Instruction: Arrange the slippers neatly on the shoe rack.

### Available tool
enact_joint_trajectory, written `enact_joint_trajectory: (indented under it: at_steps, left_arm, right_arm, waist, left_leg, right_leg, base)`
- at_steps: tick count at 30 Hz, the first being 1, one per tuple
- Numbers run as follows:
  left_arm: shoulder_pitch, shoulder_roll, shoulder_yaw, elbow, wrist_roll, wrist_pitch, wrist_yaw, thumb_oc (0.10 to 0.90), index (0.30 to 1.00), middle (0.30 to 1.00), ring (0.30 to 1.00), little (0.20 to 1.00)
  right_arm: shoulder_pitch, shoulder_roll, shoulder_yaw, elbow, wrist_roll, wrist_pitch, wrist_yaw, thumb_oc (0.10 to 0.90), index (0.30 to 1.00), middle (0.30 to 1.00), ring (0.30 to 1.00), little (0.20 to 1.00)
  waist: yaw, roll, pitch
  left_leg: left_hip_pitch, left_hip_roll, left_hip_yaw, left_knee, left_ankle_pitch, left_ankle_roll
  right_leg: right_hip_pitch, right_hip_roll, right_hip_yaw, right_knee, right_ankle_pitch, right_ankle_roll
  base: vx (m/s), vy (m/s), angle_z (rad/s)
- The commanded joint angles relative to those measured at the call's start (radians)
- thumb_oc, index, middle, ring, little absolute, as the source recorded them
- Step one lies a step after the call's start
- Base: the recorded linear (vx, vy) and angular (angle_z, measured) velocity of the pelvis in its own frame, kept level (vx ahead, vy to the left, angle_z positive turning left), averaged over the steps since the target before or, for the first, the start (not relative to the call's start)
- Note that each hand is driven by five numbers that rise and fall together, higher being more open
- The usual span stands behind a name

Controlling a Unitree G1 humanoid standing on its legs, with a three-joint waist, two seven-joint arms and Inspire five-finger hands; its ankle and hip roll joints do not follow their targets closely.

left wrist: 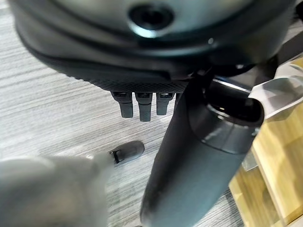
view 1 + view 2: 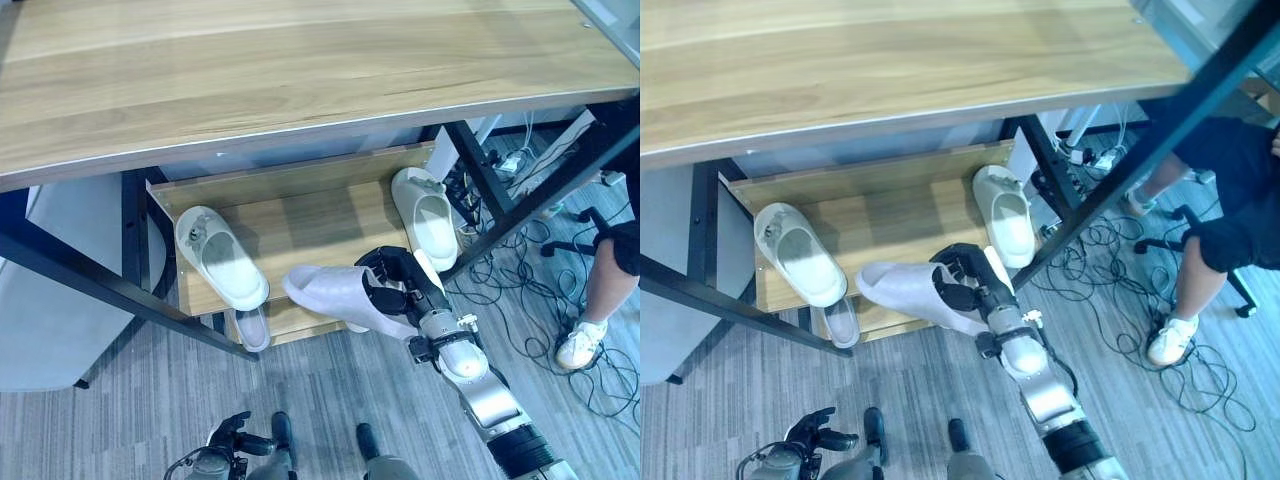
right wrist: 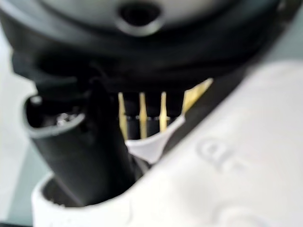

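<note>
Wide wooden tabletop [image 2: 300, 70] overhead, leaving the back of the shoe rack [image 2: 300, 225] in view and showing how deep that shelf runs. Two white slippers already on the rack's wooden shelf: left slipper [image 2: 220, 256] angled, its heel jutting past the front edge; right slipper [image 2: 425, 215] near the right end, roughly square to the shelf. Between them, a bare stretch of wood.

Third white slipper [image 2: 335, 295] not yet placed: held in the air at the shelf's front edge, lying sideways, toe pointing left. Right hand [image 2: 395, 285] wrapped round it, thumb tucked inside the opening and fingers curled over the upper, as seen up close from the right wrist. Judged roughly halfway: likely left to do are turning and setting this one down in the gap and straightening the skewed left one.

Greyish slipper [image 2: 252, 328] showing just below the front of the shelf under the left slipper; hard to tell whether on a lower tier or the floor, most of it hidden. Possibly a fourth still to be racked.

Left hand [image 2: 232, 432] low near the floor, fingers hanging relaxed and holding nothing. Person's leg and shoe [image 2: 580, 345] at the right, cut off by the frame.
</note>
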Motion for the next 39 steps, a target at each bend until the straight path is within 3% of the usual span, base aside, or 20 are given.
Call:
enact_joint_trajectory:
  at_steps: [1, 5, 13, 24, 32, 39]
  left_arm:
    - [0.017, 0.023, -0.023, 0.030, 0.022, -0.026, 0.006, 0.800, 0.900, 0.900, 0.900, 0.900]
    - [0.030, 0.026, -0.009, 0.026, 0.009, -0.027, 0.007, 0.800, 0.900, 0.900, 0.900, 0.900]
    - [0.054, 0.017, 0.011, 0.055, 0.015, -0.028, 0.006, 0.800, 0.900, 0.900, 0.900, 0.900]
    - [0.017, 0.006, -0.008, 0.048, 0.010, -0.017, 0.010, 0.800, 0.900, 0.900, 0.900, 0.900]
    - [-0.014, 0.018, -0.055, 0.039, 0.026, -0.019, -0.010, 0.800, 0.900, 0.900, 0.900, 0.900]
    - [-0.020, 0.025, -0.108, 0.040, 0.039, -0.020, -0.037, 0.800, 0.900, 0.900, 0.900, 0.900]
  right_arm:
    - [-0.099, 0.007, -0.040, -0.122, -0.001, -0.122, -0.001, 0.400, 0.300, 0.300, 0.300, 0.300]
    - [-0.079, 0.004, -0.027, -0.129, -0.004, -0.120, 0.006, 0.400, 0.300, 0.300, 0.300, 0.300]
    - [-0.067, -0.002, 0.023, -0.209, 0.043, -0.128, 0.056, 0.400, 0.300, 0.300, 0.300, 0.300]
    - [-0.084, -0.028, 0.132, -0.416, 0.128, -0.146, 0.099, 0.400, 0.300, 0.300, 0.300, 0.300]
    - [-0.036, -0.130, 0.260, -0.488, 0.263, -0.146, 0.198, 0.400, 0.300, 0.300, 0.300, 0.300]
    - [-0.032, -0.211, 0.352, -0.378, 0.371, -0.120, 0.274, 0.400, 0.300, 0.300, 0.300, 0.300]
  waist:
    - [-0.015, 0.000, -0.052]
    - [-0.004, -0.023, -0.052]
    - [0.011, -0.026, -0.083]
    - [0.003, -0.057, -0.100]
    - [-0.012, -0.060, -0.113]
    - [-0.010, -0.059, -0.120]
  left_leg:
    - [0.129, -0.056, -0.101, 0.032, -0.101, -0.011]
    - [0.131, -0.064, -0.127, 0.050, -0.111, -0.015]
    - [0.144, -0.043, -0.160, 0.013, -0.077, -0.025]
    - [0.161, -0.033, -0.164, 0.010, -0.082, -0.024]
    - [0.156, -0.039, -0.155, 0.003, -0.092, -0.028]
    - [0.144, -0.041, -0.160, 0.003, -0.087, -0.035]
  right_leg:
    - [-0.059, 0.023, 0.009, -0.006, 0.209, 0.002]
    - [-0.018, 0.011, 0.019, -0.006, 0.219, 0.008]
    - [0.025, 0.014, -0.011, -0.021, 0.195, -0.015]
    - [0.065, 0.009, -0.033, -0.020, 0.186, -0.022]
    - [0.075, 0.002, -0.060, -0.012, 0.169, -0.027]
    - [0.079, 0.004, -0.095, 0.011, 0.144, -0.037]
  base:
    - [0.05, -0.051, 0.41]
    - [-0.04, -0.077, 0.44]
    - [0.01, -0.073, 0.09]
    - [-0.02, -0.009, 0.10]
    - [-0.04, 0.000, 0.08]
    - [-0.06, -0.014, 0.12]
